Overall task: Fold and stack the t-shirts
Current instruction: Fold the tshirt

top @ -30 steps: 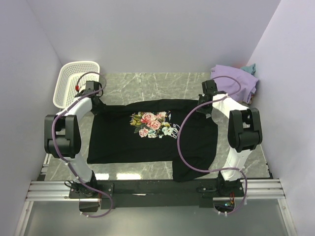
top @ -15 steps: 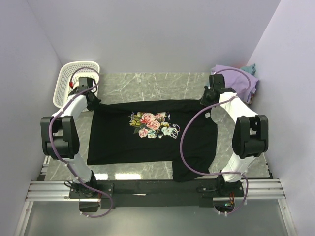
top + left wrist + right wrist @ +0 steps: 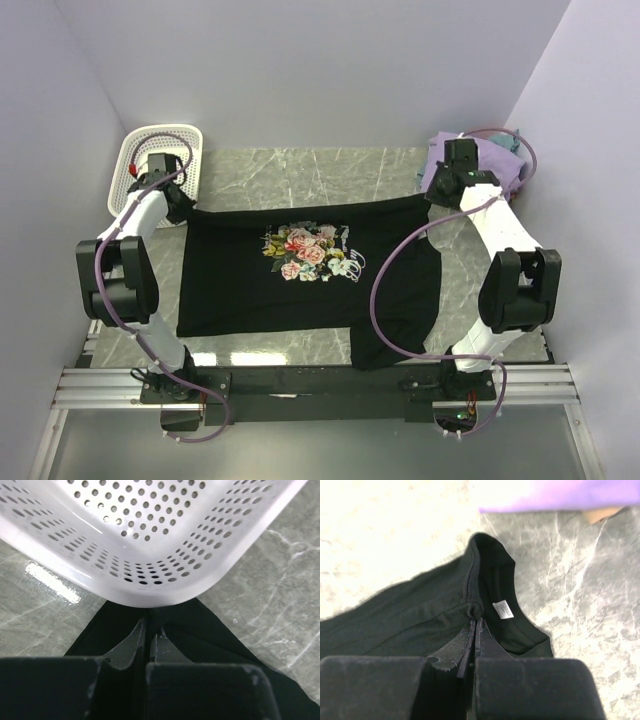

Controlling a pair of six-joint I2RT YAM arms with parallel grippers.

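The black t-shirt [image 3: 250,280] with the pink-rose print lies spread across the marble table. Its far edge is pulled taut between my two grippers. My left gripper [image 3: 178,207] is shut on the shirt's far left corner, right by the basket; in the left wrist view its jaws [image 3: 150,629] pinch black cloth [image 3: 210,645]. My right gripper [image 3: 437,196] is shut on the far right corner; its jaws [image 3: 476,622] clamp a fold of the shirt [image 3: 410,615] beside a white label [image 3: 503,609]. The lavender t-shirt [image 3: 505,170] and a teal one [image 3: 511,139] are heaped at the back right.
A white perforated basket [image 3: 140,165] stands at the back left, its rim [image 3: 150,597] just ahead of my left fingers. The lavender heap [image 3: 560,492] lies just beyond my right gripper. Walls close in on three sides. A metal rail [image 3: 320,385] runs along the near edge.
Both grippers have moved outward and toward the back, the left toward the basket, the right toward the lavender heap. The black shirt's far edge has been drawn wider and straighter.
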